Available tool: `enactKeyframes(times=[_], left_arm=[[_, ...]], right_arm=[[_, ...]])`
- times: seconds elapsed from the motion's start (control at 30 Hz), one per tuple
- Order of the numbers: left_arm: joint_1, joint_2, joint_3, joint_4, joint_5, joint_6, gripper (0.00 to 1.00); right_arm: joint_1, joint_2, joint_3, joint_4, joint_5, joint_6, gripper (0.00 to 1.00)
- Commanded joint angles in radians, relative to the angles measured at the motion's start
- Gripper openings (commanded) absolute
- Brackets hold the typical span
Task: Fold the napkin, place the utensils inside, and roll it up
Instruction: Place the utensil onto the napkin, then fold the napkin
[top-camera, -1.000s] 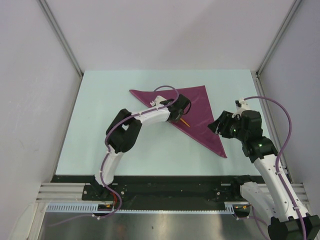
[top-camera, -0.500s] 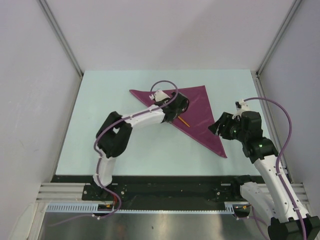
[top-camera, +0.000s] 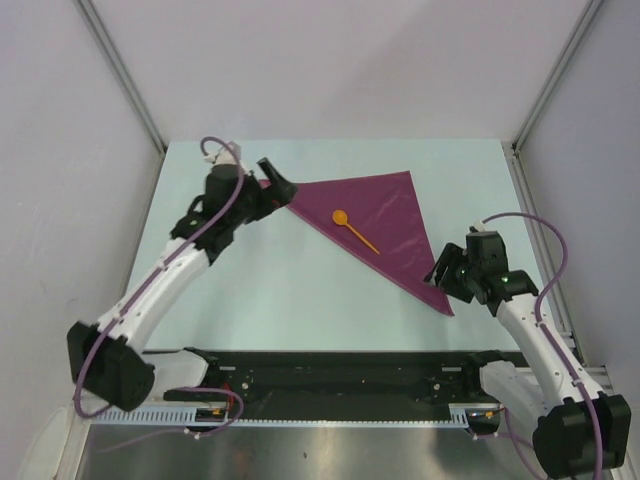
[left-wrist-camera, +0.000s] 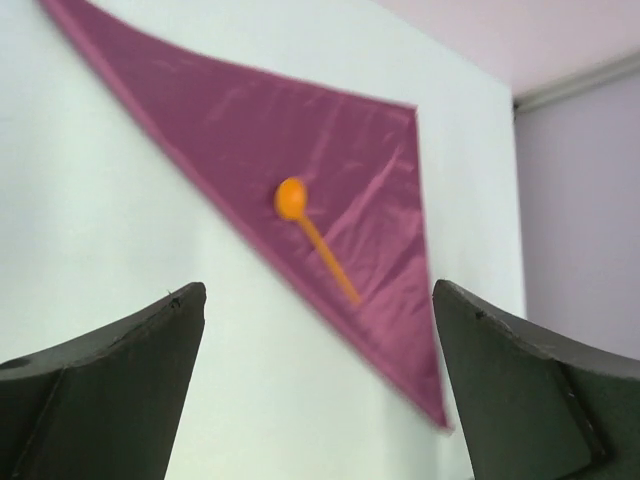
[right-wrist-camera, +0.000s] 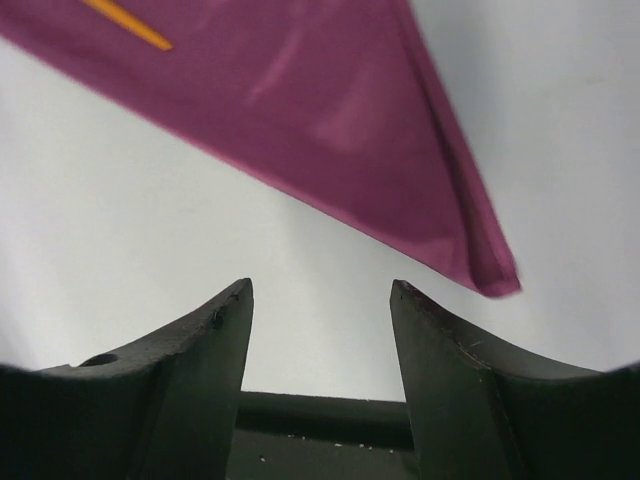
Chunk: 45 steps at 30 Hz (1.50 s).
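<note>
The plum napkin (top-camera: 385, 225) lies folded into a triangle on the pale table, its long edge running from back left to front right. One orange spoon (top-camera: 355, 230) of the utensils rests on it near that long edge, bowl toward the back left. My left gripper (top-camera: 283, 190) hovers open and empty over the napkin's back-left corner. In the left wrist view the napkin (left-wrist-camera: 350, 140) and spoon (left-wrist-camera: 300, 215) lie ahead of the wide-apart fingers (left-wrist-camera: 120, 370). My right gripper (top-camera: 440, 272) stands open just short of the napkin's near corner (right-wrist-camera: 485, 275). The spoon handle (right-wrist-camera: 130, 25) shows at the top left.
The table top (top-camera: 250, 290) is bounded by white walls with metal posts (top-camera: 120, 80) on both sides. A black rail (top-camera: 330, 365) with the arm bases runs along the near edge. Purple cables loop off both arms.
My left gripper opened and drew back from over the spoon to the napkin's back-left corner, leaving the spoon lying uncovered. My right arm dropped nearer the napkin's near corner and its jaws widened slightly.
</note>
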Motion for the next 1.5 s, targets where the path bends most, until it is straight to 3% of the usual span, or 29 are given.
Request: enactKeyframes(times=[0.0,0.1,0.2,0.47,0.6,1.0,1.47], left_arm=[[0.162,-0.186,-0.091,-0.146,0.345,0.276,1.0],[0.234,-0.217,-0.071,-0.251,0.352,0.411,1.0],[0.246,-0.214,-0.054,-0.287,0.262,0.517,1.0],[0.245,-0.204,-0.129,-0.206,0.191,0.533,1.0],[0.245,-0.19,-0.152,-0.189,0.228,0.531,1.0],[0.245,-0.187,-0.166,-0.186,0.231,0.528,1.0],[0.245,-0.187,-0.164,-0.19,0.231,0.53,1.0]], right_arm=[[-0.017,-0.011,0.006,-0.125,0.159,0.136,0.62],[-0.03,-0.002,-0.032,-0.142,0.153,0.209,0.61],[-0.036,0.036,-0.072,-0.152,0.127,0.265,0.59],[-0.037,-0.002,-0.155,-0.239,0.185,0.391,0.59],[-0.057,-0.027,-0.173,-0.247,0.233,0.436,0.58],[-0.134,0.029,-0.177,-0.081,0.204,0.402,0.56],[-0.148,0.061,-0.19,-0.038,0.216,0.371,0.51]])
